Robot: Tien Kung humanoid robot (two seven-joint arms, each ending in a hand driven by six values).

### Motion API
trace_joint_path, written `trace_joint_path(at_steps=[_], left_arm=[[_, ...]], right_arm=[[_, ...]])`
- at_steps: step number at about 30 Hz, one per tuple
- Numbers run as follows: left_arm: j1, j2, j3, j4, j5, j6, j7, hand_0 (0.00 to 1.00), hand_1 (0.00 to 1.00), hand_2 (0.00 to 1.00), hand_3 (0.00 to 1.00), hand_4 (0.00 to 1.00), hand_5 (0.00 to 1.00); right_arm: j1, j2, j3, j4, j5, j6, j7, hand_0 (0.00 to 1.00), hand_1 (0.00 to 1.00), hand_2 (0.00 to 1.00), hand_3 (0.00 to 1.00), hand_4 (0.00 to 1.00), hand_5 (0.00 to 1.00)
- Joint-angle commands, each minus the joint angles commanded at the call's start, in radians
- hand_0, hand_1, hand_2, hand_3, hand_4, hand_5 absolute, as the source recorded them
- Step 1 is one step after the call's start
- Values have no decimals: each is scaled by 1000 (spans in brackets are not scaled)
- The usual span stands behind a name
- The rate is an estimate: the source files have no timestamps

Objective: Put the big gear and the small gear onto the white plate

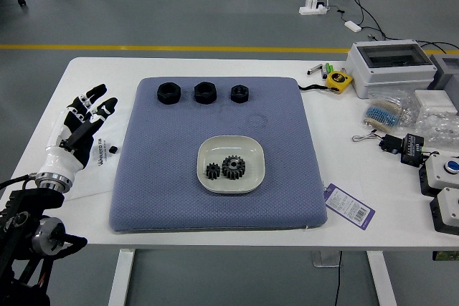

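white plate [230, 185] bears both gears, big [233, 168] and small [213, 170]; left hand [89, 124] hovers, fingers spread.

A lab or workshop — tape measure [339, 81], button box [436, 170], yellow floor line [179, 47].

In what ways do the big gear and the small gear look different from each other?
The big gear is clearly wider than the small gear. The big gear shows a visible hole in its middle and more teeth, whereas the small gear looks more compact, with fewer teeth. The big gear sits nearer the white plate's centre; the small gear is to its left. Both are dark, toothed and on that plate.
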Motion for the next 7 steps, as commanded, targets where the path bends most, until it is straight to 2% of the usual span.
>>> trace_joint_path(at_steps=[1, 2, 7], left_arm=[[1, 0, 1, -1, 0, -1, 0, 825, 827, 903, 755, 899, 294], [2, 0, 4, 1, -2, -3, 0, 841, 854, 935, 811, 907, 461], [9, 0, 12, 6, -30, 0, 2, 841, 854, 935, 811, 907, 461]], right_arm=[[0, 0, 0, 0, 0, 0, 0, 639, 636, 725, 588, 845, 712], [0, 0, -1, 0, 2, 0, 1, 639, 636, 725, 588, 845, 712], [1, 0, -1, 0, 3, 0, 1, 639, 636, 725, 588, 845, 713]])
